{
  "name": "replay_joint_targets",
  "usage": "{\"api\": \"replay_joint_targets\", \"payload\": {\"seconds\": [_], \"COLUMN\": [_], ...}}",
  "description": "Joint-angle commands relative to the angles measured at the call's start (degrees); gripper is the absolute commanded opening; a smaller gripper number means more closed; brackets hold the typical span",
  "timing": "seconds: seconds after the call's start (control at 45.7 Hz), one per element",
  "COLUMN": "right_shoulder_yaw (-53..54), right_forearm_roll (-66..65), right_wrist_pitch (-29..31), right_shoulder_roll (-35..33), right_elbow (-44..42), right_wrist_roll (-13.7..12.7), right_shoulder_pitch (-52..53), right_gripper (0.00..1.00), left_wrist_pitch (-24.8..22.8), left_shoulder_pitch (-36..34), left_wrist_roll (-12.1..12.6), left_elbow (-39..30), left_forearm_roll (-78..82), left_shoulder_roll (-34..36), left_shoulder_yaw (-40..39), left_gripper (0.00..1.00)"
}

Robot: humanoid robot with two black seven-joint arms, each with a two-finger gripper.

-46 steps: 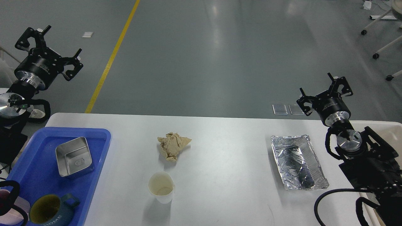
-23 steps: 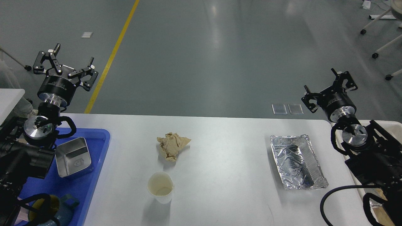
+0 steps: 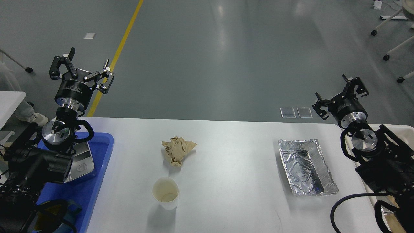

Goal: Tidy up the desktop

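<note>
The white desktop [image 3: 233, 168] carries a crumpled brown paper ball [image 3: 178, 149] at centre, a white paper cup [image 3: 166, 192] standing upright in front of it, and an empty foil tray [image 3: 307, 166] to the right. My left gripper [image 3: 81, 68] is open and empty, raised beyond the desktop's far left corner. My right gripper [image 3: 341, 94] is open and empty, raised beyond the far right edge, behind the foil tray.
A blue plastic tray [image 3: 97, 174] at the left holds a square metal tin [image 3: 82, 161] and a dark mug [image 3: 51, 216], both partly hidden by my left arm. A cream bin rim [image 3: 404, 129] shows at the right edge.
My left arm has swung right and inward, from beyond the table's left edge to over the blue tray's back, now covering the tin. My right gripper has shifted slightly right.
</note>
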Motion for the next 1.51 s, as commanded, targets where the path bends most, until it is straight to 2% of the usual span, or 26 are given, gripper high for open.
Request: {"api": "replay_joint_targets", "payload": {"seconds": [0.0, 0.284, 0.372, 0.438, 0.591, 0.788, 1.006, 1.138, 1.488], "right_shoulder_yaw": [0.25, -1.16, -8.08, -12.84, -15.84, -25.76, -33.41, -34.38, -34.12], "right_forearm_roll": [-0.04, -0.21, -6.00, -10.57, -18.05, -24.91, -32.20, -35.80, -41.70], "right_wrist_pitch": [0.16, 2.17, 4.46, 7.70, 10.61, 10.88, 10.88, 11.67, 14.13], "right_shoulder_roll": [-1.16, -1.25, -1.25, -2.56, -12.13, -23.91, -40.25, -51.94, -70.41], "right_elbow": [0.19, 0.54, 1.33, 5.27, 19.60, 29.88, 45.97, 54.23, 66.54], "right_wrist_roll": [0.05, 0.14, 0.05, 0.23, 0.84, 1.54, 2.25, 2.25, 2.77], "right_shoulder_pitch": [-0.31, -1.45, -2.15, -2.59, -7.34, -7.78, -8.31, -8.04, -8.31], "right_gripper": [1.00, 1.00, 1.00, 1.00, 1.00, 1.00, 1.00, 1.00, 1.00], "left_wrist_pitch": [0.09, 0.09, 0.18, 0.18, 0.09, 0.09, 0.00, -0.09, -0.09], "left_shoulder_pitch": [0.10, 0.19, 0.27, 0.36, 0.45, 0.45, 0.54, 0.71, 1.15], "left_wrist_roll": [0.02, 0.02, 0.02, 0.02, 0.10, 0.02, 0.02, 0.02, 0.10], "left_elbow": [-0.03, -0.03, -0.03, -0.03, -0.03, -0.03, -0.03, -0.03, -0.12], "left_forearm_roll": [-0.04, 0.04, 0.04, 0.13, 0.13, 0.13, 0.22, 0.22, 0.48], "left_shoulder_roll": [-0.15, -0.32, -0.32, -0.32, -0.15, 0.12, 0.21, 0.12, -0.23], "left_shoulder_yaw": [0.04, 0.65, 0.65, 0.74, 1.00, 2.06, 2.06, 2.06, 2.15], "left_gripper": [0.96, 0.96, 0.96, 0.96, 0.96, 0.96, 0.96, 0.96, 0.96]}}
